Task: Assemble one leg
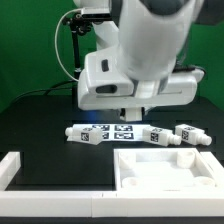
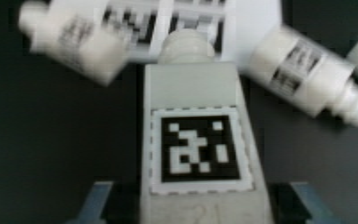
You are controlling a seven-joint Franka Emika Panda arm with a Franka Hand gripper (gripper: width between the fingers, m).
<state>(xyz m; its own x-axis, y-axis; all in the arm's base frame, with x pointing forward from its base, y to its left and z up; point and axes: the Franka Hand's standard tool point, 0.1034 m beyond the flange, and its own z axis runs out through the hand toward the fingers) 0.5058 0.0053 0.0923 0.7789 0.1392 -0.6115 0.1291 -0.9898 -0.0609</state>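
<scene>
In the wrist view a white leg [image 2: 197, 130] with a square black-and-white tag lies lengthwise between my two fingers [image 2: 101, 200]. My gripper [image 2: 202, 198] is closed on the leg and holding it. Two more legs lie close by, one beside its far end [image 2: 78, 42] and one on the other side [image 2: 311, 68]. In the exterior view my gripper [image 1: 125, 116] hangs low over the middle of a row of legs [image 1: 80, 133], [image 1: 156, 135], [image 1: 188, 134]. The held leg's end shows between the fingers there.
The marker board [image 1: 120, 130] lies on the black table behind the gripper and also shows in the wrist view [image 2: 158, 18]. A large white tray with raised walls lies at the exterior view's front right. White border rails [image 1: 20, 168] run along the front and left.
</scene>
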